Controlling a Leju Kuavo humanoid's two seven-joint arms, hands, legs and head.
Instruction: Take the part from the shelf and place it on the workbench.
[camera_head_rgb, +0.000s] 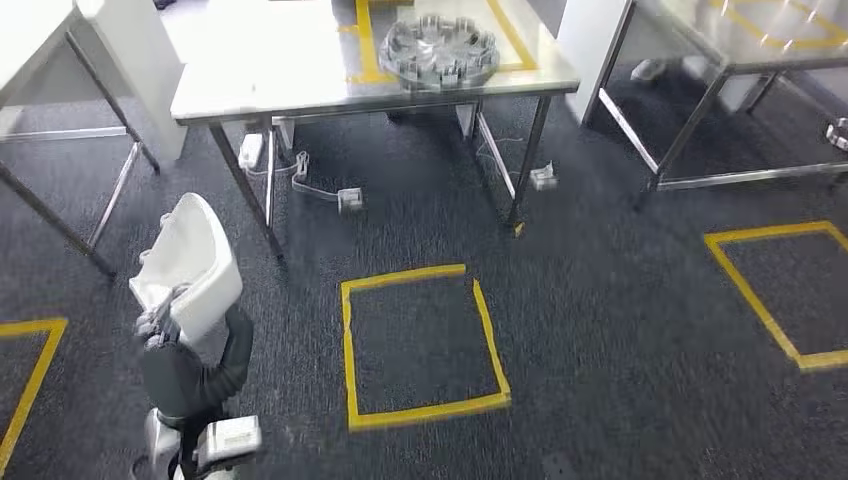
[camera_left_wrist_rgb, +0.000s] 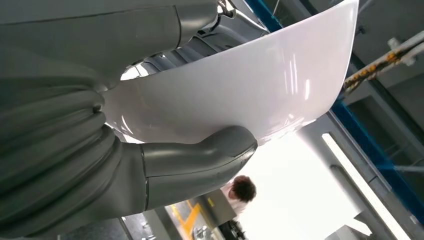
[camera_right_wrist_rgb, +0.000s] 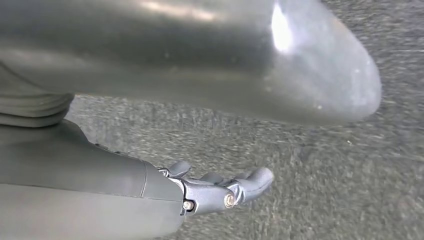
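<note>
Carpeted floor (camera_head_rgb: 600, 300), workbench (camera_head_rgb: 300, 80) ahead; left hand (camera_head_rgb: 160, 322) grips white part (camera_head_rgb: 195, 265) (thumb underneath), right hand (camera_right_wrist_rgb: 220, 192) empty, fingers spread; keep part level while approaching bench

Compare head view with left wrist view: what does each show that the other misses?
Head view alone: yellow tape squares on the carpet. Left wrist view alone: the thumb pressed against the part's glossy face, and a person in the background. Both: the left hand holding the white part, and the steel workbench ahead with a round wheel cover on it.
</note>
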